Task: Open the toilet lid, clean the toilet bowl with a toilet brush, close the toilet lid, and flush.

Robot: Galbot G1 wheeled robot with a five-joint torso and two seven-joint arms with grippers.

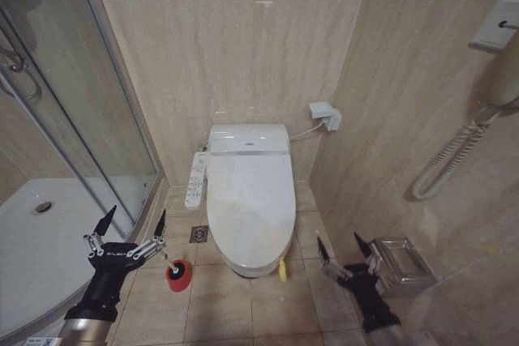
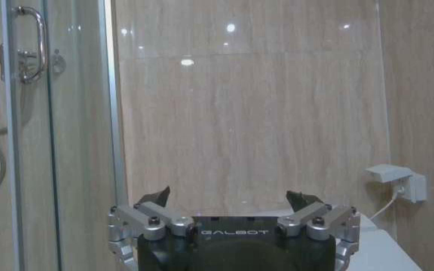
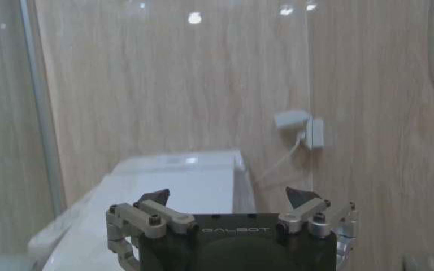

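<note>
Head view shows the toilet lid (image 1: 250, 200) down, a glossy white oval at the centre of the frame, covering the toilet bowl, with a yellow strap (image 1: 282, 270) hanging at its front right edge. Behind it sits the white tank housing (image 1: 249, 139), and a white control panel (image 1: 196, 180) runs along the left side of the seat. Below and left of the lid's front, a red holder cup (image 1: 178, 275) stands on the beige floor tiles (image 1: 243, 305); the toilet brush (image 1: 172, 264) stands in it, its thin white handle poking up, the bristle head hidden inside the cup.

At lower left of the frame the left gripper (image 1: 132, 224) hangs above the floor beside the glass shower door (image 1: 89, 119), just left of the cup and not touching it, its dark fingers spread wide with nothing between them. At lower right the right gripper (image 1: 342, 246) floats near the tiled wall, next to a metal box (image 1: 401, 263), fingers likewise released and parted.

Left wrist view has the left gripper (image 2: 234, 199) spread at the bottom of the frame, facing the wall. Right wrist view shows the right gripper (image 3: 230, 195) splayed at the bottom, the closed toilet lid (image 3: 172, 192) beyond it and a wall socket (image 3: 302, 127) at right of centre.
</note>
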